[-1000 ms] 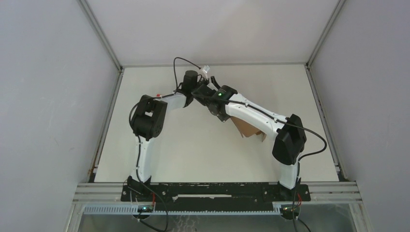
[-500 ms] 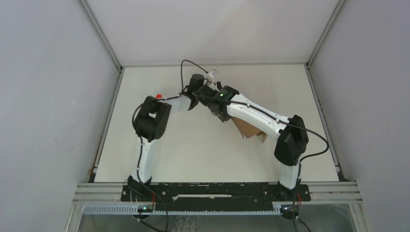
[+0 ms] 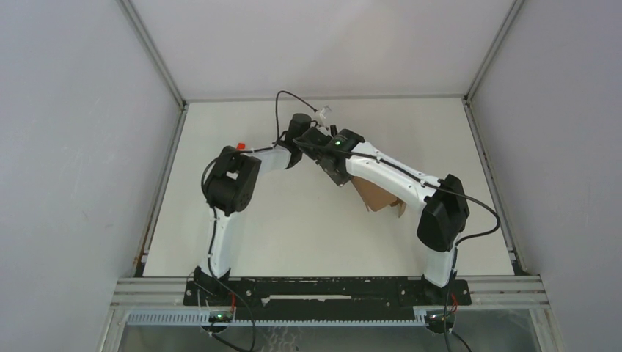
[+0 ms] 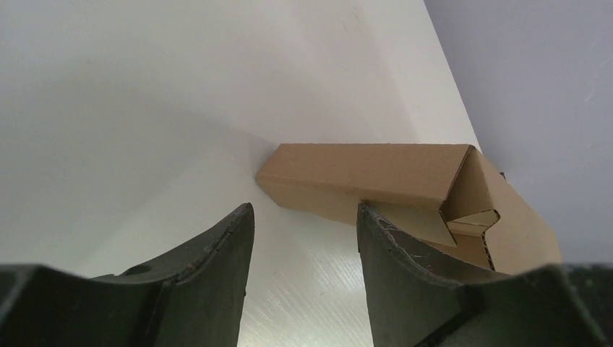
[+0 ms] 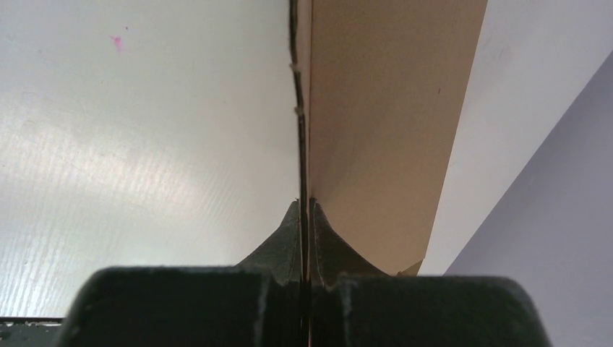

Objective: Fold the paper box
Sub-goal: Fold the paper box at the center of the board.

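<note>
The paper box (image 3: 378,196) is brown cardboard, partly folded, lying mid-table under my right forearm. In the right wrist view a flat panel of the paper box (image 5: 383,108) runs away from the jaws. My right gripper (image 5: 303,204) is shut on that panel's thin edge. In the left wrist view the paper box (image 4: 361,172) lies just ahead, with a folded flap and a slit at its right end. My left gripper (image 4: 303,211) is open and holds nothing; its right fingertip (image 4: 376,231) reaches the box's near edge. From above, both wrists meet near the back centre, and the right gripper (image 3: 337,174) sits at the box's left end.
A tiny red block (image 3: 240,144) lies by the left arm's elbow. Grey walls enclose the table on the left, back and right. A small pink mark (image 5: 116,41) shows on the white table surface. Cables loop above the left wrist (image 3: 297,126).
The left wrist has shifted a little right and toward the front, and its jaws have narrowed slightly. The right arm and box have nudged slightly right.
</note>
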Motion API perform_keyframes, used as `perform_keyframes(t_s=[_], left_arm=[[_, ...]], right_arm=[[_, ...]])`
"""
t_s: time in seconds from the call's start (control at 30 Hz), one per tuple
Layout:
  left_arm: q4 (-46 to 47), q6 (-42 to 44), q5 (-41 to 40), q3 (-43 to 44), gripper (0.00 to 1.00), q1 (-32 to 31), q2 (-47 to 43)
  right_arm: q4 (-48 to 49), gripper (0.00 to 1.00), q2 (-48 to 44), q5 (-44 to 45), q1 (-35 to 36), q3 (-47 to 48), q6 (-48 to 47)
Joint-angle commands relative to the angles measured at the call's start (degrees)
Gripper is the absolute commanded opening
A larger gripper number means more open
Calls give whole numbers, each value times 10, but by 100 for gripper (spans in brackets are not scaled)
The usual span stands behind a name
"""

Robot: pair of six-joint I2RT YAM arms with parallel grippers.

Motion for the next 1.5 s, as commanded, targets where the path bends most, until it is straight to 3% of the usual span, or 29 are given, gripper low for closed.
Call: perform_keyframes(t_s=[0.0, 0.27, 1.3, 1.47], left_arm=[[42, 21, -3, -19, 60, -19, -19], [96, 13, -14, -46, 60, -30, -30], [108, 13, 1, -5, 61, -31, -34], [141, -6, -12, -91, 61, -13, -86]], right_arm=[[25, 0, -31, -58, -2, -1, -2], [21, 0, -41, -79, -15, -1, -4], [13, 0, -55, -204, -54, 20, -13], [-7, 0, -56, -200, -52, 50, -4]])
